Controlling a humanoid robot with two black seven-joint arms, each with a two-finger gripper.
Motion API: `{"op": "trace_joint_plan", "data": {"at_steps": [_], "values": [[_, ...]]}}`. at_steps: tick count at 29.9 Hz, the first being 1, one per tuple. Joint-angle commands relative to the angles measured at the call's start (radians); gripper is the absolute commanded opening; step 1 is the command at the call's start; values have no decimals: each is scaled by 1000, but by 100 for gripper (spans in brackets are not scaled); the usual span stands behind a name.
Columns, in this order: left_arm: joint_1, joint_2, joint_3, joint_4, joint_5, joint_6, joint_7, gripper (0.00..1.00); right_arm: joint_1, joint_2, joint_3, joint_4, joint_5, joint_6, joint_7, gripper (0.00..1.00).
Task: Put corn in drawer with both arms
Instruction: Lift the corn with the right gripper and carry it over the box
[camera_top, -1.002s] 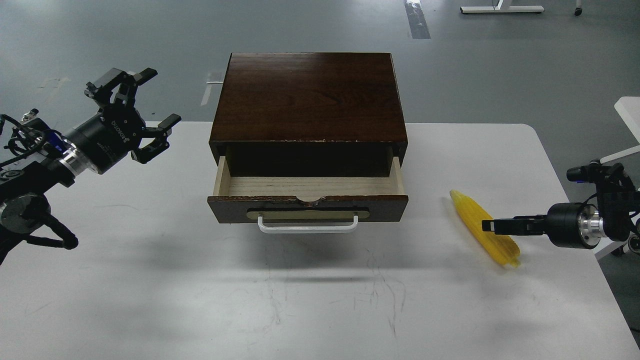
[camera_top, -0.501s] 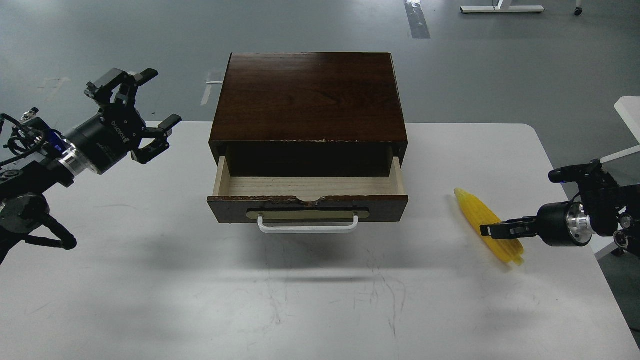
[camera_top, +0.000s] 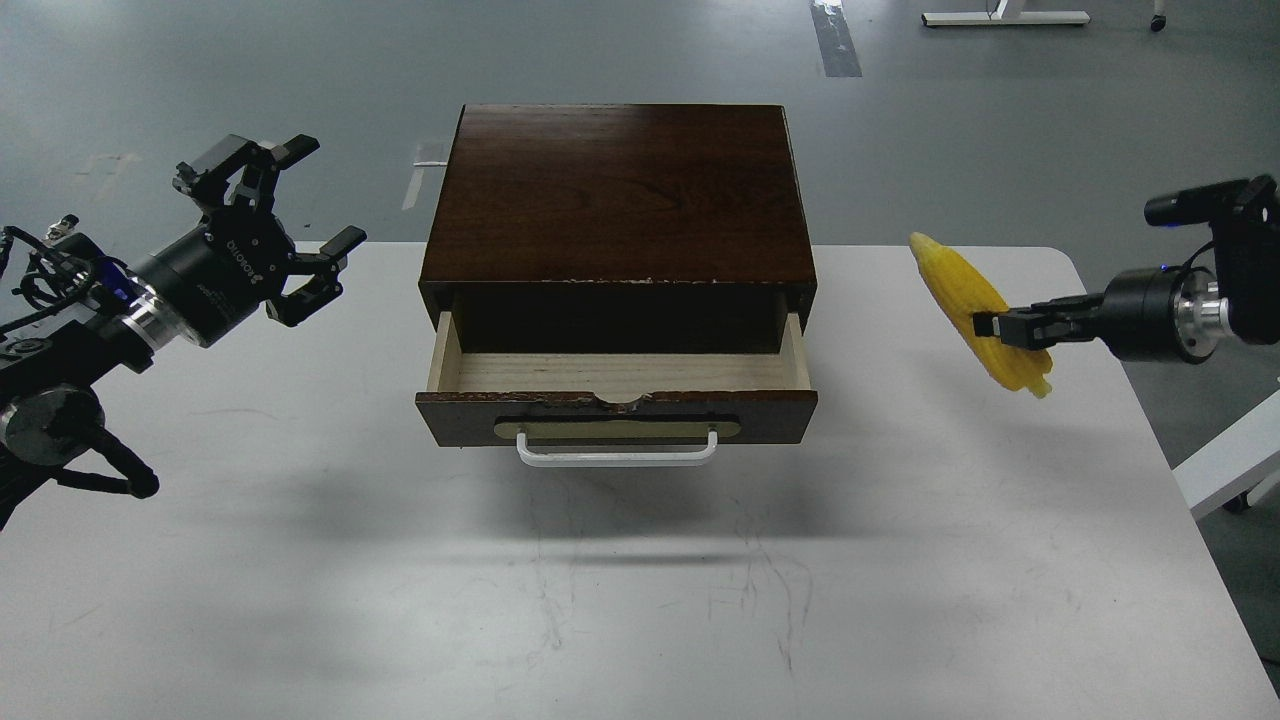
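The yellow corn (camera_top: 968, 300) hangs in the air to the right of the box, tilted, well above the white table. My right gripper (camera_top: 1000, 327) is shut on the corn near its lower end. The drawer (camera_top: 616, 390) of the dark brown box (camera_top: 615, 195) is pulled open; its pale wood inside is empty, and its white bar handle (camera_top: 616, 457) faces me. My left gripper (camera_top: 300, 215) is open and empty, held above the table to the left of the box.
The white table (camera_top: 640, 580) ends at a rounded right edge near my right arm. A white piece of furniture (camera_top: 1225, 470) stands on the floor beyond that edge. Grey floor lies behind the box.
My right gripper has lifted the corn off the table, up and slightly back. The left arm and the drawer have stayed where they were.
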Motion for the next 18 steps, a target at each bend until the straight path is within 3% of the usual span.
{"op": "trace_joint_plan", "data": {"at_steps": [1, 6, 11, 18], "values": [[-3, -2, -9, 0, 0, 0, 0, 98, 176, 2, -10, 54, -2, 8, 0, 0], [-4, -2, -10, 0, 0, 0, 0, 98, 395, 108, -137, 90, 12, 10, 0, 0], [-6, 0, -12, 1, 0, 2, 0, 98, 577, 316, -260, 88, 14, 10, 0, 0], [-6, 0, -12, 1, 0, 4, 0, 98, 610, 530, -286, 80, 14, 8, 0, 0]]}}
